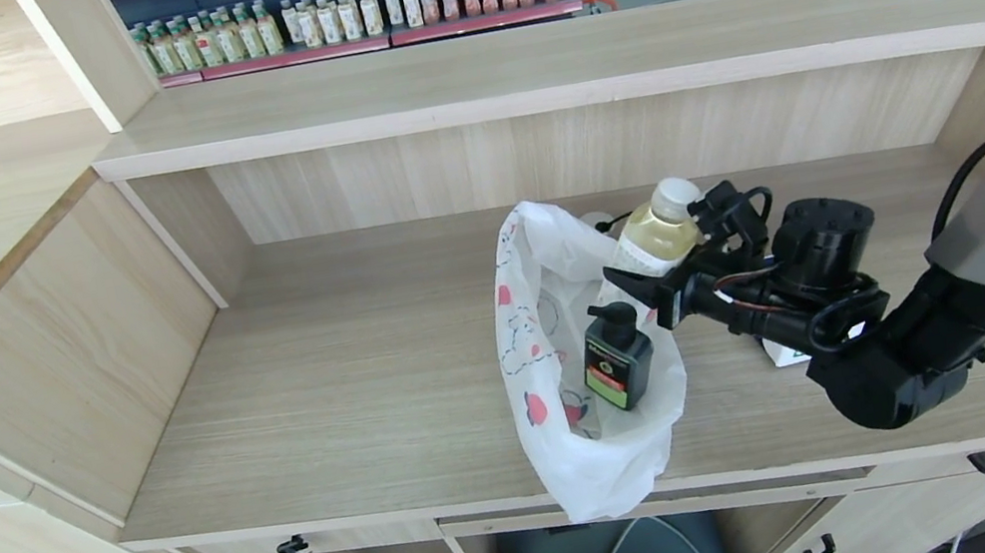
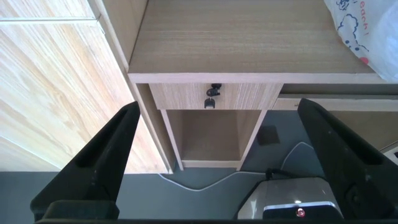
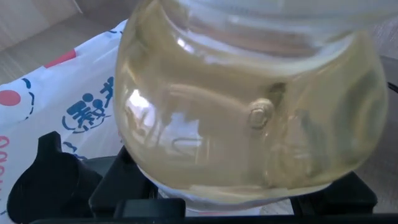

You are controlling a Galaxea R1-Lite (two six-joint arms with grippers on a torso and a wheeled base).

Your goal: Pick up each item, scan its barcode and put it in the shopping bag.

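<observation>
right pincer (image 1: pixel 666 252) clasping one bottle (image 1: pixel 654 237), left pincer (image 2: pixel 214 163) wide, one dispenser (image 1: pixel 618 366) in one bag (image 1: pixel 586 463)

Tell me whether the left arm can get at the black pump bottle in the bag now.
Probably, once raised: the left gripper hangs open, low in front of the counter. The shopping bag gapes, the pump bottle sits exposed, and the right gripper holds the drink bottle at the right rim.

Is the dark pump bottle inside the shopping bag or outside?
Inside: the pump bottle sits in the open shopping bag, white plastic around it.
</observation>
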